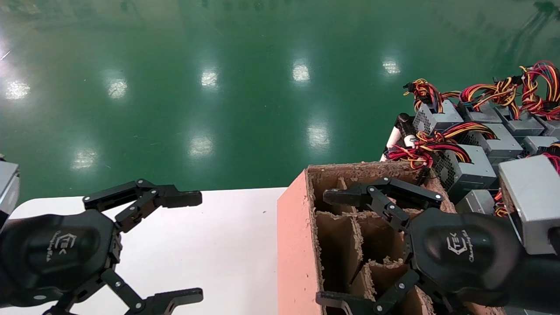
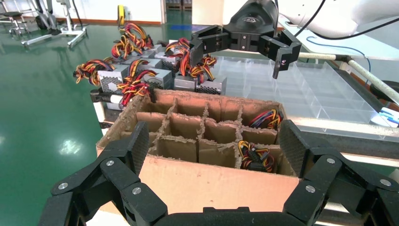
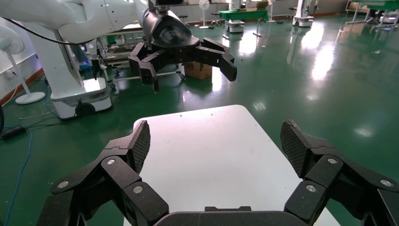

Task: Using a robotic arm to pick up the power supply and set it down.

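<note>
Left gripper (image 1: 194, 249) hangs above the white table (image 1: 210, 245), fingers spread wide, holding nothing. Right gripper (image 1: 326, 247) hangs over the cardboard box (image 1: 291, 236), fingers likewise wide apart and empty.

The box stands just beside the table's right edge. Cardboard dividers split it into compartments — in the left wrist view, two compartments on the side away from the green floor hold coiled cable bundles (image 2: 254, 155); the others look empty.

Beyond the box, on the robot's right, the power supplies (image 1: 468, 164) sit packed side by side — grey metal cases with red, yellow and black wire looms on top. Neither gripper touches them.

Farther off lies the glossy green floor (image 1: 218, 87).
</note>
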